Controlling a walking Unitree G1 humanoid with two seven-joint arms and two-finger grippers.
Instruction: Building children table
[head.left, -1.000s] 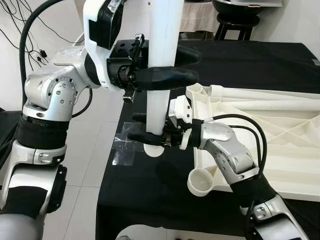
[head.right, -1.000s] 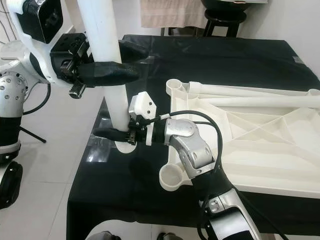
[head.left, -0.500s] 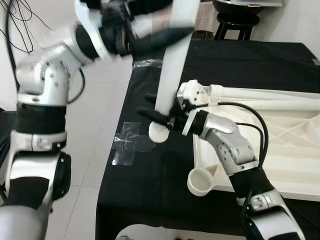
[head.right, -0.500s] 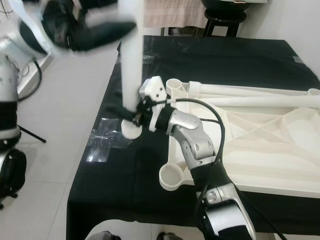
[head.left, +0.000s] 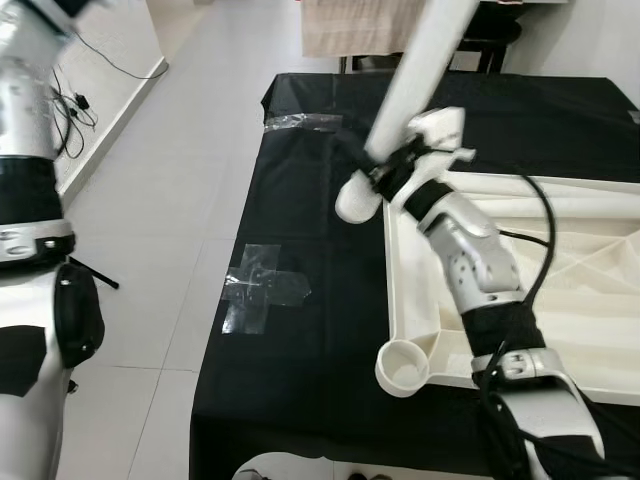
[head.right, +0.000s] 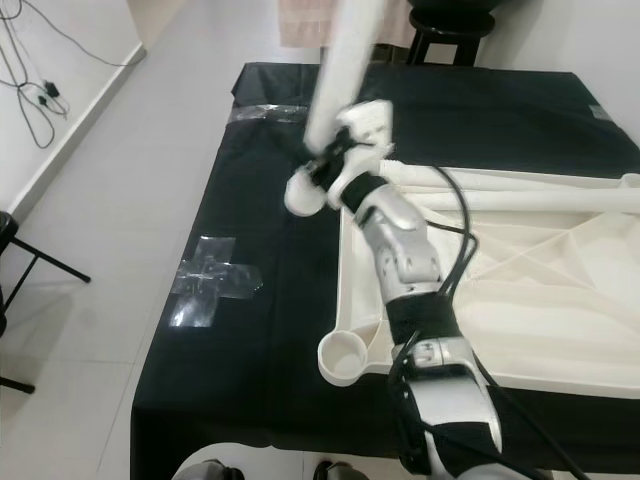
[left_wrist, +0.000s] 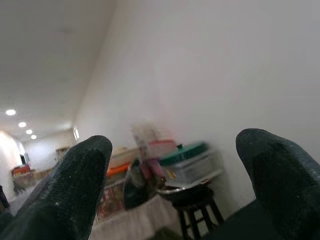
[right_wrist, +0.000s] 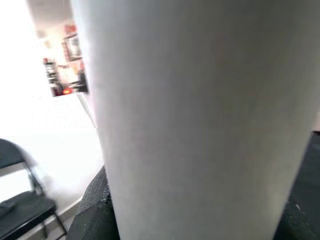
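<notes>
Black cloth covers the counter (head.left: 300, 150). At upper centre of the head views, the white table leg (head.left: 415, 75) is held tilted near its lower end by the right pincer (head.left: 385, 178), clamped on it above the upturned tabletop's (head.left: 560, 300) far corner. The left pincer (left_wrist: 175, 185) is spread wide, gripping nothing. With one low grip, the long leg could be levered loose and missed at its socket.

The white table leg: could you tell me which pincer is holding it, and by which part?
The right pincer grips the white table leg near its lower end, just above the rounded foot. The left pincer is open and holds nothing.
</notes>
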